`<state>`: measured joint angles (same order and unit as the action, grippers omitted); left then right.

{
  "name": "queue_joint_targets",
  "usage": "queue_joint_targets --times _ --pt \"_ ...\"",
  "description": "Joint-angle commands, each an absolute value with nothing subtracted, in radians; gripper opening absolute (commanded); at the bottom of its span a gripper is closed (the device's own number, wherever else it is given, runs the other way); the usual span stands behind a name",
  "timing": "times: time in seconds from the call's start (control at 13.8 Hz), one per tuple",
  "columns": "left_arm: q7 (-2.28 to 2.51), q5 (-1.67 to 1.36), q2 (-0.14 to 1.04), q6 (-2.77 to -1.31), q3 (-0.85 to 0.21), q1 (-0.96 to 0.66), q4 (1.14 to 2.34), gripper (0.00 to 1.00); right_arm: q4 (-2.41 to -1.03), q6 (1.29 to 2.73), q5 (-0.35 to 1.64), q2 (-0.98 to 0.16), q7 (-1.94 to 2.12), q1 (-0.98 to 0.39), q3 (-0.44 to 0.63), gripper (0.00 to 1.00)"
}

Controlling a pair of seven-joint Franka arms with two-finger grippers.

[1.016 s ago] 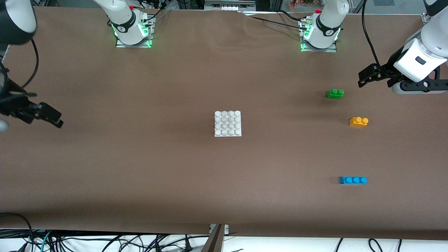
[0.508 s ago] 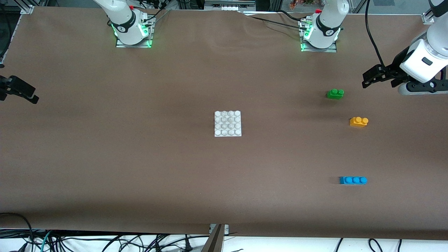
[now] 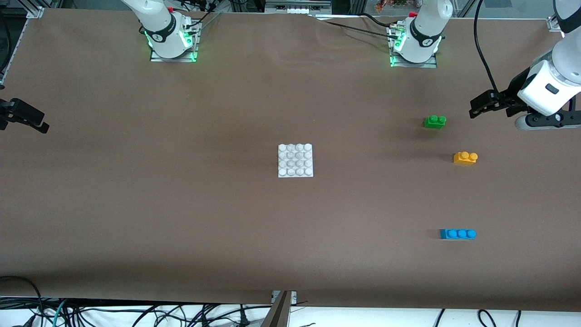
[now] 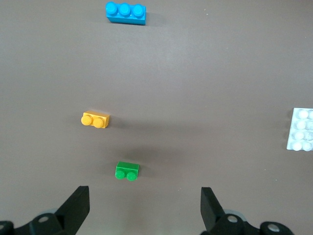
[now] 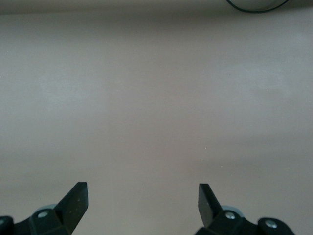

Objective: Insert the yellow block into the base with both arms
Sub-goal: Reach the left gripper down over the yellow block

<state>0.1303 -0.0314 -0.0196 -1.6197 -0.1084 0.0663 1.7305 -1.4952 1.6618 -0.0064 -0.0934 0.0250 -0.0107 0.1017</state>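
The yellow block (image 3: 465,157) lies on the table toward the left arm's end; it also shows in the left wrist view (image 4: 95,120). The white studded base (image 3: 295,160) lies flat at the table's middle, and its edge shows in the left wrist view (image 4: 301,129). My left gripper (image 3: 476,105) is open and empty, up in the air beside the green brick (image 3: 435,121); in its wrist view (image 4: 144,205) the jaws stand wide apart. My right gripper (image 3: 36,121) is open and empty over bare table at the right arm's end; its wrist view (image 5: 142,203) shows tabletop and a dark cable.
A green two-stud brick (image 4: 127,171) lies farther from the front camera than the yellow block. A blue three-stud brick (image 3: 458,234) lies nearer to the front camera, also in the left wrist view (image 4: 126,13). Arm bases (image 3: 171,38) stand along the table's back edge.
My right arm has swung out toward the table's end and its gripper has risen in the view. My left gripper has shifted slightly and now hovers a little lower. The bricks and base have not moved.
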Motion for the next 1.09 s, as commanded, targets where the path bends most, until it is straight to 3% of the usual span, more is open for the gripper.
queue_joint_targets --times 0.0,0.44,1.02 --pt "0.106 -0.009 0.024 -1.698 -0.115 0.075 1.739 1.0 -1.508 1.661 -0.002 -0.083 0.049 -0.005 0.095 1.0" --pt "-0.167 -0.02 0.127 -2.002 0.011 0.098 1.879 1.0 -1.5 1.661 -0.002 -0.084 0.049 -0.003 0.097 1.0" --pt "-0.334 -0.011 0.302 -2.4 0.041 0.15 2.068 1.0 -1.5 1.664 -0.002 -0.091 0.048 -0.006 0.095 1.0"
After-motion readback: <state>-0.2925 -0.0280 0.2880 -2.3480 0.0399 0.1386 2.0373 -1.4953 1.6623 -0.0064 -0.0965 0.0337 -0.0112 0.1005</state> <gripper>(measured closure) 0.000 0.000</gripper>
